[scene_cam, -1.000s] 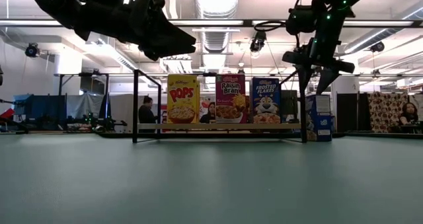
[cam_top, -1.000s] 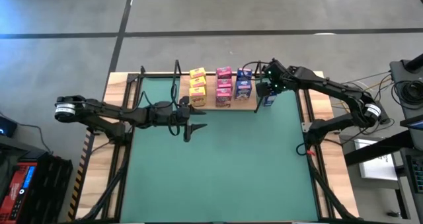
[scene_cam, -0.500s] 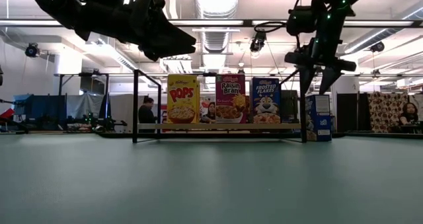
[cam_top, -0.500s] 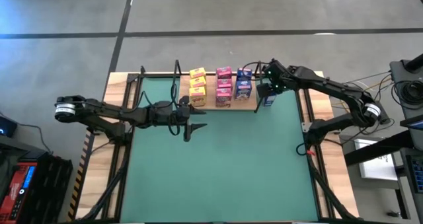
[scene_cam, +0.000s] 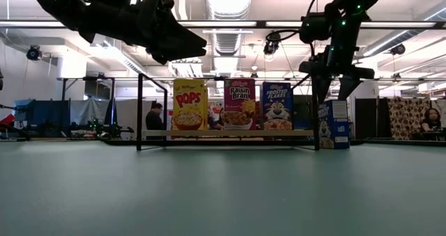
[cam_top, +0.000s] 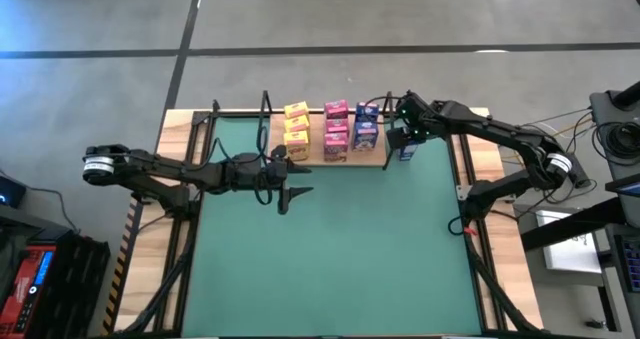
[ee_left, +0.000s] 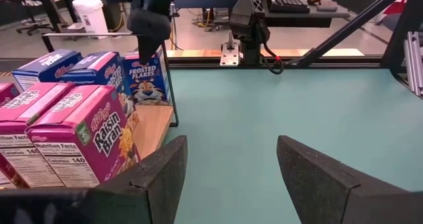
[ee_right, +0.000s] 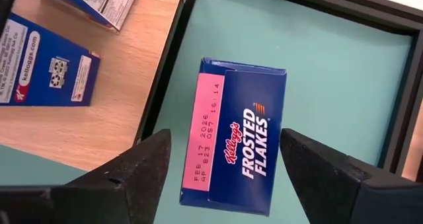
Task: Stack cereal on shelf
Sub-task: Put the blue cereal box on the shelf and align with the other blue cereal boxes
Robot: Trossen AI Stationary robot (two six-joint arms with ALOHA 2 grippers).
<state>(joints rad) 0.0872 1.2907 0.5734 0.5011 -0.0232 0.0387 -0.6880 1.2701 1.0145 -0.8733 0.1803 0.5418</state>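
Observation:
The wooden shelf (cam_top: 379, 160) stands at the table's far middle with three yellow, three pink and two blue cereal boxes on it. A third blue box (cam_top: 404, 151) stands upright on the green table just beyond the shelf's right end (scene_cam: 335, 124). My right gripper (cam_top: 404, 129) hovers open above this box. In the right wrist view (ee_right: 225, 139) its fingers stand on either side of the box top (ee_right: 234, 135) and clear of it. My left gripper (cam_top: 290, 193) is open and empty in front of the shelf's left half (ee_left: 231, 148). My right gripper has one finger (scene_cam: 318, 90) level with the shelf's right wire upright (scene_cam: 317, 118) and in line with it. I cannot tell whether they touch.
The shelf's black wire uprights (cam_top: 266, 107) rise at both its ends. The table's wooden border and black frame rails (cam_top: 462, 169) run along the left and right edges. Open green tabletop (cam_top: 340, 259) lies toward the near edge.
My right gripper has opened a little wider. The shelf with its boxes has slid a little toward the table's left.

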